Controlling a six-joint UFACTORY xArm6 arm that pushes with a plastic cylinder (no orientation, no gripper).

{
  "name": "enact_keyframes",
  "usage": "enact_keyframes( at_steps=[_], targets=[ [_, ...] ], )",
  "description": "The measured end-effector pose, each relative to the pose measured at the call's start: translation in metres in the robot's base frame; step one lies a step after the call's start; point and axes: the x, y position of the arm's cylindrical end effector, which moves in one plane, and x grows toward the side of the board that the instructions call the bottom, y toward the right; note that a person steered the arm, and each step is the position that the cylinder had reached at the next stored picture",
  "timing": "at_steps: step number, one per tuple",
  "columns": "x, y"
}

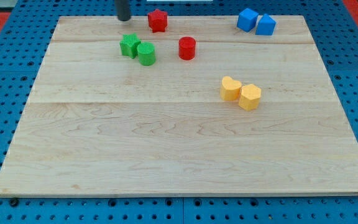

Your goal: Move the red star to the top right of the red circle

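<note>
Though seemingly apart, red star (158, 20) right of my tip (123, 19)

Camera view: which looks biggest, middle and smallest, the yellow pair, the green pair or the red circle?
1. Yellow pair, though it sits nearer the view's bottom, maybe nearer the camera.
2. Green pair, only slightly smaller.
3. Red circle, clearly smallest.

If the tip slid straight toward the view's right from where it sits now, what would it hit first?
Most likely the red star. My tip sits at the board's top edge, left of the star at about the same height. Past it, the blue blocks lie further right; depth alignment is uncertain.
</note>
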Motion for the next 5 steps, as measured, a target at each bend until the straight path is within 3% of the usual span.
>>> enact_keyframes(
  at_steps=[1,2,3,4,5],
  targets=[
    [0.001,0.077],
    [0.022,0.089],
    [0.042,0.141],
    [0.025,0.087],
    [0.019,0.156]
  ],
)
